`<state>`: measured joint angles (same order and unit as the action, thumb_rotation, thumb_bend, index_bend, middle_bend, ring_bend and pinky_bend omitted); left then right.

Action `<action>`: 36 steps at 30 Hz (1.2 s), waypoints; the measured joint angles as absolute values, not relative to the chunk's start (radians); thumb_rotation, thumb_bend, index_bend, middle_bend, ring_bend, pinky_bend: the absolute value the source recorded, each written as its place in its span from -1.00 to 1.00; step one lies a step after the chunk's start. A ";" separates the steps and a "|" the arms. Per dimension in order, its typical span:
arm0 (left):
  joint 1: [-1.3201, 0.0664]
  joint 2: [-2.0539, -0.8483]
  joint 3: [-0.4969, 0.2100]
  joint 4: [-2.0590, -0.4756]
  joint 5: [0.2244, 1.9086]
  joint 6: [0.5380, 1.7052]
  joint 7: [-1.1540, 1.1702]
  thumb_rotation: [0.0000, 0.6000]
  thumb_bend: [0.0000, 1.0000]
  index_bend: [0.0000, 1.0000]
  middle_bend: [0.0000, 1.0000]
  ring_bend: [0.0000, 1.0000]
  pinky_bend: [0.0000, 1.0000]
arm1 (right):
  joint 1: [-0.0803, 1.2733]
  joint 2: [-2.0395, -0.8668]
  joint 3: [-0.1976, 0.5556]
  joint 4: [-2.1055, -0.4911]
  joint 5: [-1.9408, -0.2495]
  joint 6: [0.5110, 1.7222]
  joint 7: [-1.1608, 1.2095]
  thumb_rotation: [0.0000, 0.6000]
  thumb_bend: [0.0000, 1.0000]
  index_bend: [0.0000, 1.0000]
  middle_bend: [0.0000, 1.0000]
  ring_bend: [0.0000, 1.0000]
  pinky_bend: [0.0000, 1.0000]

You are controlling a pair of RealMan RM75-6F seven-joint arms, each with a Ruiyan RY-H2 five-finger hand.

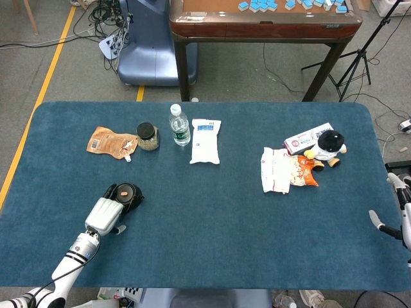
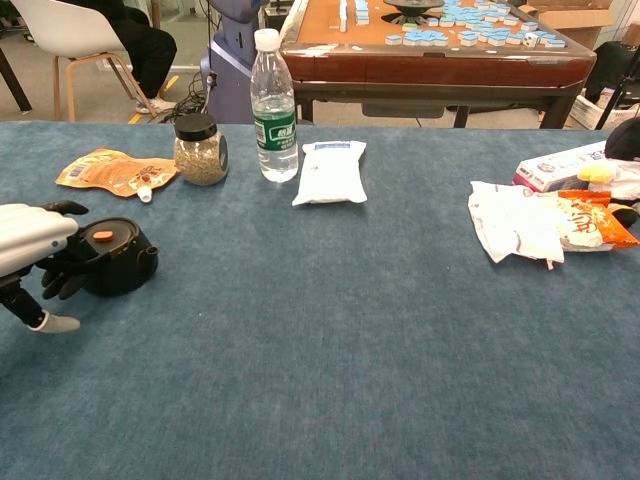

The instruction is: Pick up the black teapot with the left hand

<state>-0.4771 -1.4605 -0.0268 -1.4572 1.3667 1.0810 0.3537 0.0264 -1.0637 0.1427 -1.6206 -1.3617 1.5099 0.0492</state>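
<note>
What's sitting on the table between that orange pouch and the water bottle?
A small glass jar with a black lid, between the orange pouch and the water bottle; both views show it.

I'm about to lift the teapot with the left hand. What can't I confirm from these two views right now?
- Grip on the black teapot: in the chest view the left hand covers the handle side; the head view is too small.
- Whether the teapot is off the table: not in doubt, it rests on the table.
- Right hand: cut off by the head view's right edge, absent from the chest view.
</note>
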 measured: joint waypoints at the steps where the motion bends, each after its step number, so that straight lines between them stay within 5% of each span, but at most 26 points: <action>1: -0.478 -1.460 -0.027 -1.458 1.367 1.081 0.351 0.76 -0.72 0.50 0.56 0.24 -1.00 | 0.026 -1.064 0.143 -1.620 -1.362 1.511 0.050 1.00 -0.44 -0.82 -0.56 -0.78 -0.66; 10: -0.479 -1.471 -0.042 -1.440 1.387 1.105 0.276 -0.15 -0.79 0.77 0.86 0.50 -1.00 | 0.023 -1.065 0.145 -1.615 -1.359 1.513 0.057 1.00 -0.44 -0.82 -0.56 -0.78 -0.66; 20: -0.469 -1.488 -0.077 -1.428 1.393 1.157 0.150 -0.21 -0.79 0.99 1.00 0.68 -1.00 | 0.021 -1.068 0.146 -1.607 -1.354 1.508 0.066 1.00 -0.44 -0.82 -0.56 -0.78 -0.66; 31: -0.425 -1.465 -0.114 -1.491 1.353 1.227 0.089 -0.36 -0.79 1.00 1.00 0.82 -1.00 | 0.023 -1.069 0.146 -1.610 -1.361 1.508 0.068 1.00 -0.44 -0.82 -0.56 -0.78 -0.66; 34: -0.411 -1.455 -0.125 -1.507 1.339 1.248 0.082 -0.30 -0.79 1.00 1.00 0.84 -1.00 | 0.024 -1.071 0.146 -1.611 -1.363 1.507 0.066 1.00 -0.44 -0.82 -0.56 -0.78 -0.66; 36: -0.403 -1.449 -0.131 -1.517 1.332 1.263 0.080 -0.07 -0.75 1.00 1.00 0.85 -1.00 | 0.026 -1.072 0.146 -1.612 -1.364 1.506 0.064 1.00 -0.44 -0.82 -0.56 -0.78 -0.66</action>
<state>-0.4025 -1.4487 -0.1312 -1.5167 1.3323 1.2627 0.0802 0.0255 -1.0716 0.1461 -1.6124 -1.3642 1.5065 0.0642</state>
